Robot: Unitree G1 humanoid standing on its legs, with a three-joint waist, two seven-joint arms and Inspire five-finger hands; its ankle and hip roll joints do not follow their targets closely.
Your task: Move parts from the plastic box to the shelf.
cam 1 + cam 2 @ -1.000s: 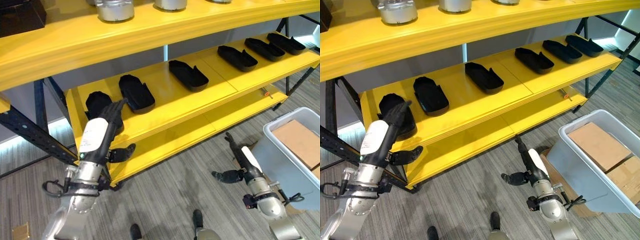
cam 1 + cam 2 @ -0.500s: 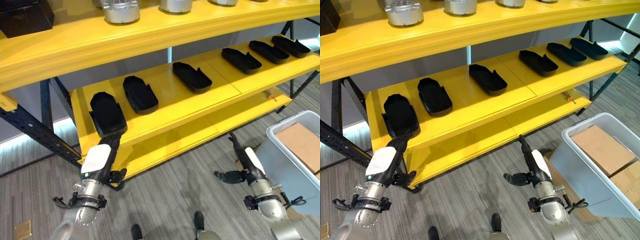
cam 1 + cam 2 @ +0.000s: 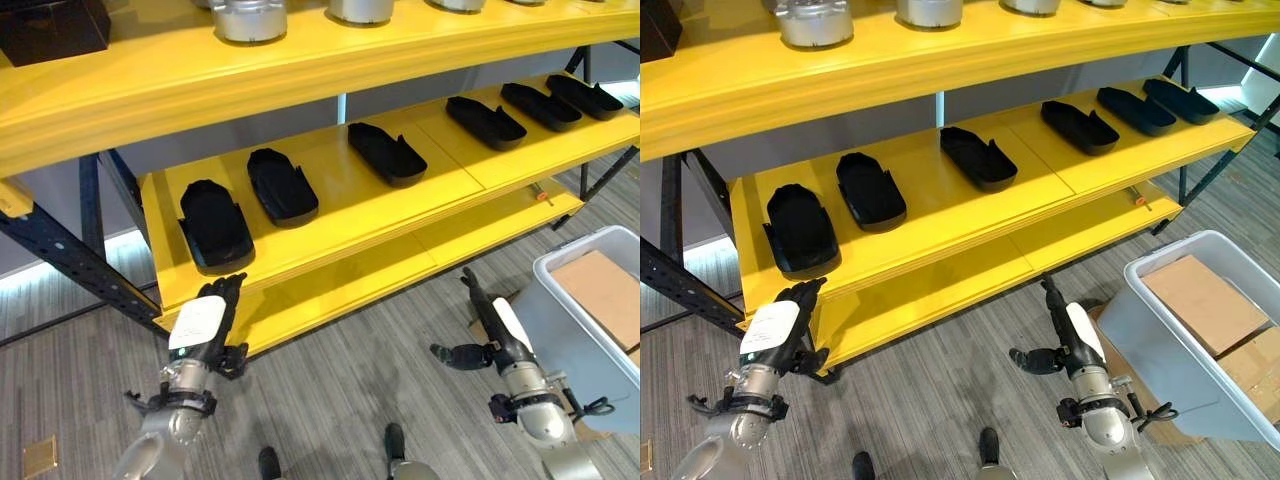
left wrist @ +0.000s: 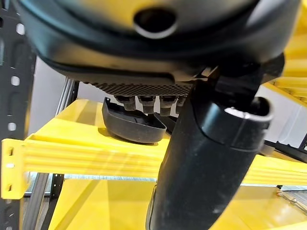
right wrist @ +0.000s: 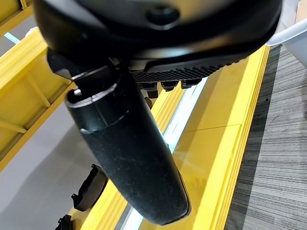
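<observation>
Several black moulded parts lie in a row on the yellow shelf's (image 3: pixel 340 215) middle tier. The leftmost part (image 3: pixel 212 222) sits near the left end, also seen as the part (image 4: pixel 132 127) past my left fingers. My left hand (image 3: pixel 212 305) hangs open and empty just in front of that tier's front edge, apart from the part. My right hand (image 3: pixel 488 325) is low over the floor, open with straight fingers and nothing in it. It hangs just left of the grey plastic box (image 3: pixel 585 335). The box holds cardboard pieces (image 3: pixel 600 285).
Metal cylinders (image 3: pixel 248 18) and a black box (image 3: pixel 52 25) stand on the top tier. A dark perforated brace (image 3: pixel 70 262) slants at the shelf's left end. The lower yellow tier (image 3: pixel 400 270) is bare but for a small orange-ended tool near its right end. Grey carpet (image 3: pixel 340 400) lies between my hands.
My left hand has dropped from the leftmost black part on the middle tier to just in front of the shelf's front edge; the part stays on the shelf. The right hand has barely moved.
</observation>
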